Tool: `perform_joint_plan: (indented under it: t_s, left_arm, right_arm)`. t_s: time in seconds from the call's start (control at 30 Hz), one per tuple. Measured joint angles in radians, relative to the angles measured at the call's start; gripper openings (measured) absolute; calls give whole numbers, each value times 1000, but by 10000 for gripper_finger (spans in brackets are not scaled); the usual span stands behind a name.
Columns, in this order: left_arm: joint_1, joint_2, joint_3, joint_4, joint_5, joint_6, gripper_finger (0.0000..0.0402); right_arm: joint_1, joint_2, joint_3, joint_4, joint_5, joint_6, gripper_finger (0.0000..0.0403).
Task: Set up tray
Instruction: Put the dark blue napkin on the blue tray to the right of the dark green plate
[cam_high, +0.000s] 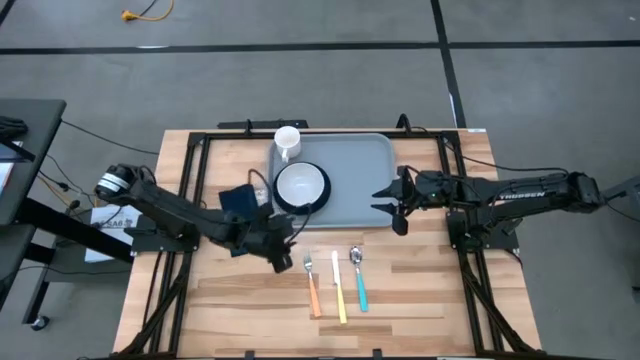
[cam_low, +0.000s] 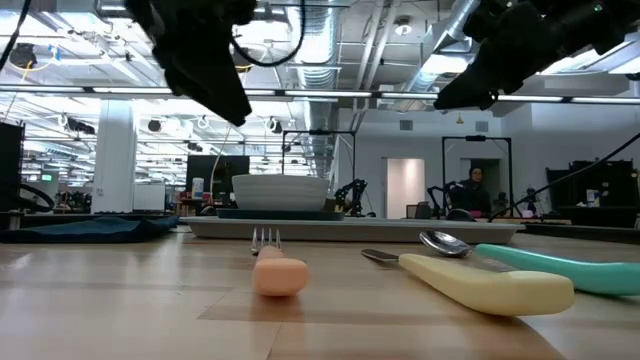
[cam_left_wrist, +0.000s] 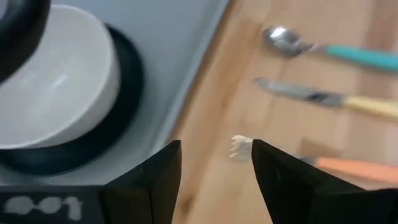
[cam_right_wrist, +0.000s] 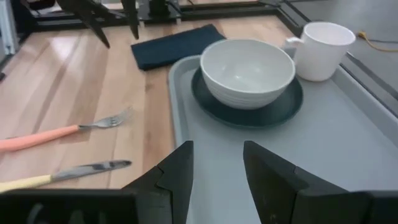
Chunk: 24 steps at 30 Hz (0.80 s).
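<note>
Toward the back middle of the table sits the tray (cam_high: 350, 165), grey-blue, flat, rounded corners, low rim. It's carrying a white bowl (cam_high: 300, 184) on a dark plate (cam_high: 322, 198) plus a white mug (cam_high: 287, 141). Right gripper (cam_high: 398, 208) hangs over the tray's right edge, fingers parted, empty. Left gripper (cam_high: 285, 245) hovers just off the tray's front-left corner, also spread and holding nothing, near the orange-handled fork (cam_high: 312, 285).

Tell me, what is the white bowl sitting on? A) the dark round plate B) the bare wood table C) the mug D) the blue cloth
A: the white bowl rests on the dark teal plate, which lies on the grey-blue tray.
</note>
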Motion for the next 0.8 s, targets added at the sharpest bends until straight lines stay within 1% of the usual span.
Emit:
perform_joint_plan:
  t_s: [0.1,0.17,0.23,0.3,0.37,0.53,0.8]
  left_arm:
    - [-42,-39,-98,168,-34,-27,184]
    - [-69,-68,-149,229,-70,-67,184]
    - [-97,-95,-185,241,-109,-134,184]
    - [-129,-110,-204,190,-133,-208,184]
    - [-162,-118,-212,110,-127,-276,184]
    - [-230,-118,-212,-68,-97,-361,184]
    - [-266,-116,-212,-400,-19,-510,185]
  right_arm:
    - [20,0,0,6,0,0,134]
    - [31,0,0,17,0,0,134]
    - [40,0,0,23,0,0,134]
    - [46,0,0,26,0,0,134]
    - [50,0,0,28,0,-1,134]
    - [50,0,0,30,1,-9,134]
    - [50,0,0,37,1,-10,134]
